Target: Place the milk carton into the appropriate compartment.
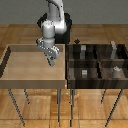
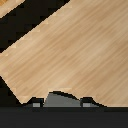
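Transport looks underway: our hand (image 1: 51,62) hovers over the light tray (image 1: 30,62), apparently pinching the milk carton (image 2: 61,99) between its fingers. Next we should carry it sideways to the dark compartments (image 1: 95,62).

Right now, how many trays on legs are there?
2. A light wooden tray on the exterior view's left, under the claw holding the milk carton; a dark partitioned tray on its right.
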